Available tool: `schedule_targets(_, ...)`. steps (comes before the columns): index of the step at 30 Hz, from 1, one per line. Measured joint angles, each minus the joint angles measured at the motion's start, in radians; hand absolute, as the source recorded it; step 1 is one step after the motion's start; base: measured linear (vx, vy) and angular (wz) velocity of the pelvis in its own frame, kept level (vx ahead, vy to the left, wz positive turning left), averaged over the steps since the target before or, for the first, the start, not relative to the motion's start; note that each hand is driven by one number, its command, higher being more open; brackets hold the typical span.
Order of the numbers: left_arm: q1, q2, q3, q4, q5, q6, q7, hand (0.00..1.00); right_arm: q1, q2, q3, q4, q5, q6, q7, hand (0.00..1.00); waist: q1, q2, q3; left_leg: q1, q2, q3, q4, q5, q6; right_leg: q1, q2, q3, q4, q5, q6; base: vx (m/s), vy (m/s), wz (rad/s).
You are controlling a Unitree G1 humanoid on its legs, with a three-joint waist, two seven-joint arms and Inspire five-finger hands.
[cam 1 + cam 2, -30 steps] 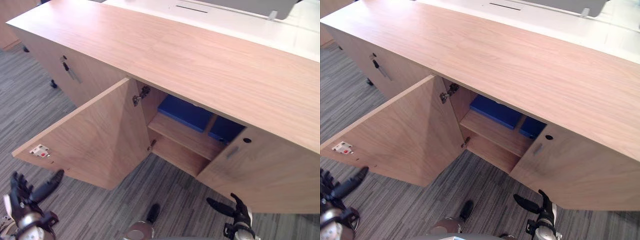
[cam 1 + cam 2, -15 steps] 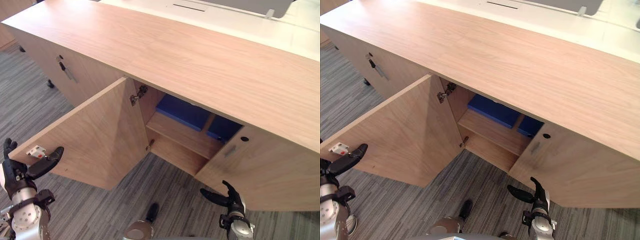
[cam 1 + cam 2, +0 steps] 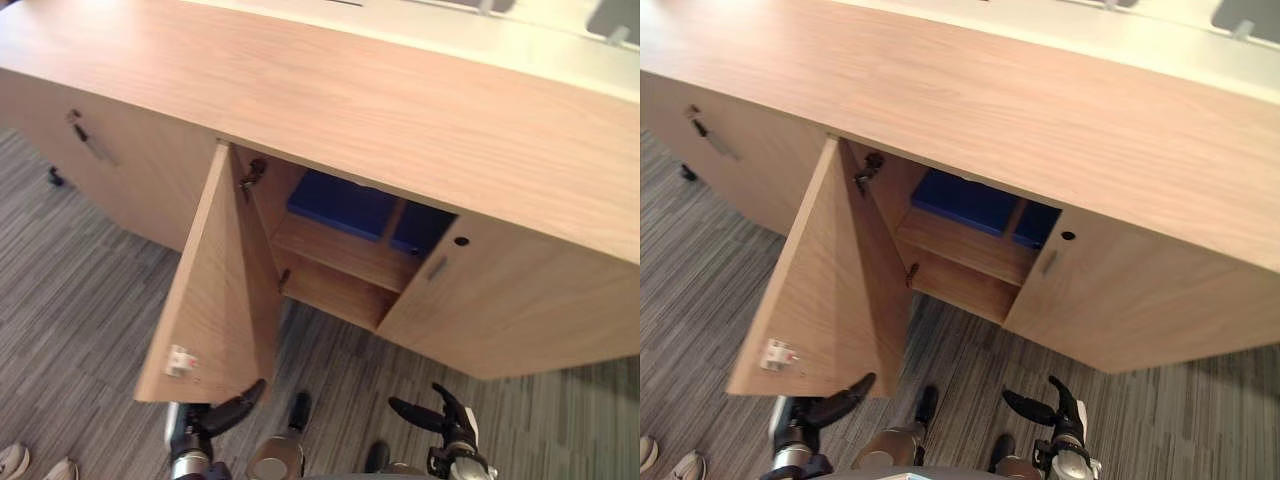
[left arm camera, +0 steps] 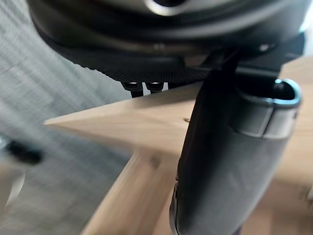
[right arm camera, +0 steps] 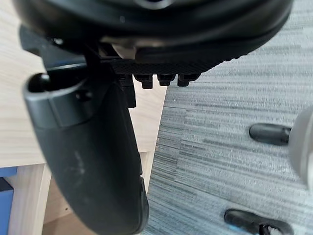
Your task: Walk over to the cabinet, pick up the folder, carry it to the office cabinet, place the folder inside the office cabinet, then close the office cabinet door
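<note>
The blue folder (image 3: 340,205) lies on the shelf (image 3: 335,255) inside the cabinet (image 3: 400,100), in the middle of the frame. So the job now looks like shutting the door (image 3: 215,290), which stands half open. The left hand (image 3: 212,417) is at the bottom, just by the door's low corner, fingers loose and holding nothing. The right hand (image 3: 447,422), at the bottom right, is spread wide and empty. Next, I think the left hand must push the door's outer face toward the right until it shuts.
</note>
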Motion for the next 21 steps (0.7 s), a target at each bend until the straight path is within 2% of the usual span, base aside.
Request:
schedule_targets(2, -0.029, 0.020, -0.090, 0.004, 0.040, 0.006, -0.003, 1.00, -0.028, 0.002, 0.025, -0.003, 0.000, -0.001, -0.007, 1.00, -0.020, 0.000, 0.011, -0.006, 0.009, 0.045, 0.000, 0.000, 0.000, -0.030, 0.007, 0.045, 0.000, 0.018, -0.006, -0.01, 0.005, -0.86)
schedule_targets(5, -0.222, 0.036, -0.167, 0.089, 0.081, 0.023, 0.014, 1.00, -0.070, 0.004, 0.066, -0.005, -0.001, -0.001, -0.020, 1.00, -0.049, 0.000, 0.026, -0.016, 0.030, 0.133, 0.000, -0.003, -0.002, -0.081, 0.031, 0.128, -0.010, 0.056, -0.015, -0.02, -0.008, -0.87)
schedule_targets(6, -0.319, 0.037, -0.179, 0.132, 0.111, 0.026, 0.021, 1.00, -0.086, 0.003, 0.082, -0.006, -0.001, -0.001, -0.024, 1.00, -0.067, -0.001, 0.033, -0.016, 0.037, 0.164, 0.000, -0.005, -0.002, -0.090, 0.035, 0.157, -0.025, 0.078, -0.021, -0.03, 0.002, -0.76)
schedule_targets(7, -0.417, 0.039, -0.181, 0.158, 0.117, 0.036, 0.032, 1.00, -0.100, 0.002, 0.092, -0.011, -0.002, -0.001, -0.027, 1.00, -0.089, -0.001, 0.044, -0.017, 0.042, 0.190, 0.000, -0.006, -0.002, -0.096, 0.040, 0.181, -0.043, 0.100, -0.018, -0.03, 0.005, -0.74)
schedule_targets(9, -0.524, 0.053, -0.172, 0.164, 0.163, 0.049, 0.055, 1.00, -0.101, 0.001, 0.092, -0.035, -0.002, -0.001, -0.030, 1.00, -0.111, 0.001, 0.049, -0.022, 0.046, 0.221, 0.001, -0.007, 0.000, -0.105, 0.045, 0.218, -0.069, 0.134, -0.013, 0.01, -0.003, -0.60)
schedule_targets(12, -0.636, 0.085, -0.101, 0.190, 0.219, 0.058, 0.083, 1.00, -0.101, -0.016, 0.091, -0.040, -0.005, 0.000, -0.031, 1.00, -0.151, 0.005, 0.052, -0.019, 0.043, 0.256, 0.001, -0.006, 0.008, -0.104, 0.051, 0.253, -0.106, 0.168, -0.008, 0.07, 0.000, -0.48)
schedule_targets(18, -0.701, 0.173, -0.004, 0.266, 0.258, 0.078, 0.129, 1.00, -0.086, -0.061, 0.089, -0.038, -0.006, 0.001, -0.015, 1.00, -0.164, 0.013, 0.057, 0.016, 0.048, 0.255, 0.001, -0.007, 0.007, -0.080, 0.051, 0.251, -0.109, 0.177, -0.012, 0.01, -0.004, -0.10)
schedule_targets(21, -0.703, 0.173, -0.003, 0.257, 0.258, 0.078, 0.129, 1.00, -0.084, -0.062, 0.089, -0.037, -0.006, 0.001, -0.006, 1.00, -0.163, 0.014, 0.057, 0.017, 0.048, 0.255, 0.000, -0.006, 0.008, -0.079, 0.048, 0.250, -0.111, 0.184, -0.013, -0.08, 0.009, 0.00)
